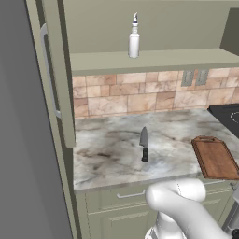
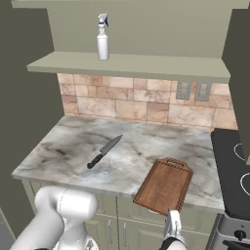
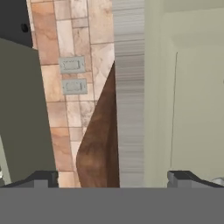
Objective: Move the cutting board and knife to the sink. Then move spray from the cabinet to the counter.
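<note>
lying apart on counter (image 2: 146, 141): knife (image 2: 104, 152), cutting board (image 2: 163, 185).

cutting board (image 2: 165, 185) overhangs counter (image 2: 73, 151) edge – knife (image 2: 104, 152) flat; spray (image 2: 102, 37) upright in cabinet (image 2: 146, 66)

Backsplash (image 2: 129, 100) of tan and reddish stone tiles along the rear wall, under the shelf. Two grey wall outlets (image 2: 193, 91) side by side on the tiles at right, seen also in the hand view (image 3: 72, 75), one above the other. Black stovetop (image 2: 233, 168) at far right, with white ring markings. Sage-green drawers (image 1: 122, 195) below the front edge, with a slim pale handle (image 1: 130, 195). Tall grey fridge (image 1: 23, 140) at far left.
</note>
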